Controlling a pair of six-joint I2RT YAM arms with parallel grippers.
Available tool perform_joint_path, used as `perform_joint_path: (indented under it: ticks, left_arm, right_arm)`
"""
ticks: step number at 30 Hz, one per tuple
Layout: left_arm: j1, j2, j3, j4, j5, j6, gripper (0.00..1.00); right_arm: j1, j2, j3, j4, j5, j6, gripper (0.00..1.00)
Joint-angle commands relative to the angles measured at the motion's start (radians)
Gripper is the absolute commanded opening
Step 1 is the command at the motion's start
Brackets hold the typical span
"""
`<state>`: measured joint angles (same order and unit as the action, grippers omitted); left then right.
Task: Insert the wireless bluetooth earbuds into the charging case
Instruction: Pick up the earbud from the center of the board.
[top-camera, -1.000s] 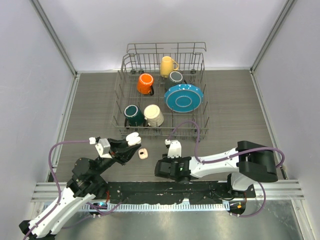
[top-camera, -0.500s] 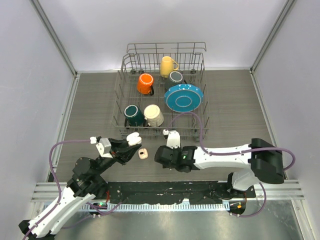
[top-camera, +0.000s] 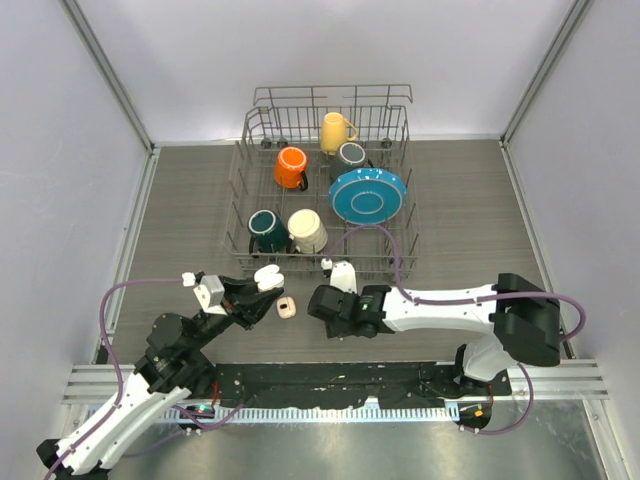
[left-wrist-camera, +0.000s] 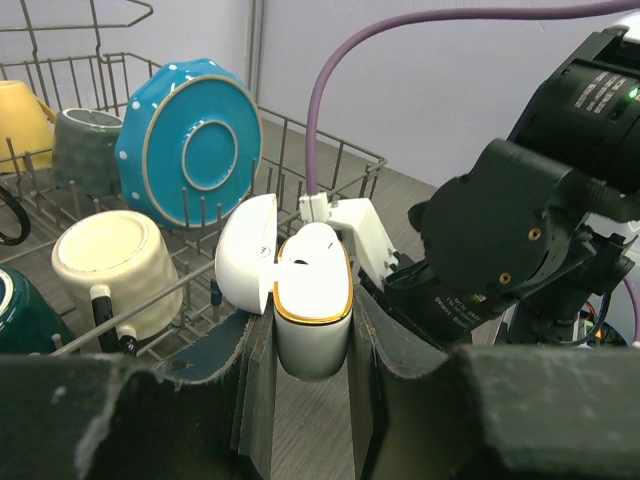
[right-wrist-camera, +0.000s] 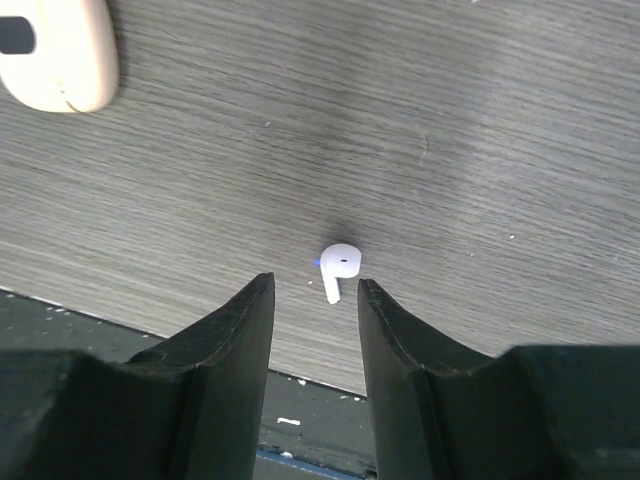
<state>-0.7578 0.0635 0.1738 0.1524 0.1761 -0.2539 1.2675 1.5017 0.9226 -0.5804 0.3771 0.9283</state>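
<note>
My left gripper (left-wrist-camera: 312, 335) is shut on a white charging case (left-wrist-camera: 312, 300) with a gold rim. Its lid is open and tilted left. In the top view the case (top-camera: 265, 279) is held above the table, left of centre. One tiny white earbud (right-wrist-camera: 338, 264) with a short stem lies on the grey table. My right gripper (right-wrist-camera: 315, 287) is open and hangs just above it, the earbud showing just beyond the fingertips. In the top view my right gripper (top-camera: 322, 303) hides the earbud. No other earbuds show.
A small cream case (top-camera: 287, 307) lies on the table between the grippers; it also shows in the right wrist view (right-wrist-camera: 58, 52). A wire dish rack (top-camera: 240, 215) with mugs and a blue plate (top-camera: 367, 194) stands just behind. The black base rail (top-camera: 330, 380) runs along the near edge.
My right gripper has risen a little and barely moved across the table. The left gripper with the white case has barely moved.
</note>
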Motion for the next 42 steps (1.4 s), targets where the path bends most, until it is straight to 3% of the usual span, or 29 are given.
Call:
perform_joint_path:
  ticks: [1, 42]
  left_arm:
    - [0.003, -0.002, 0.018, 0.029, -0.003, -0.001, 0.00]
    - [0.002, 0.001, 0.015, 0.029, -0.009, -0.005, 0.00]
  right_arm:
    - [-0.002, 0.028, 0.032, -0.010, -0.003, -0.005, 0.44]
    - [-0.051, 0.121, -0.019, 0.073, -0.066, -0.022, 0.39]
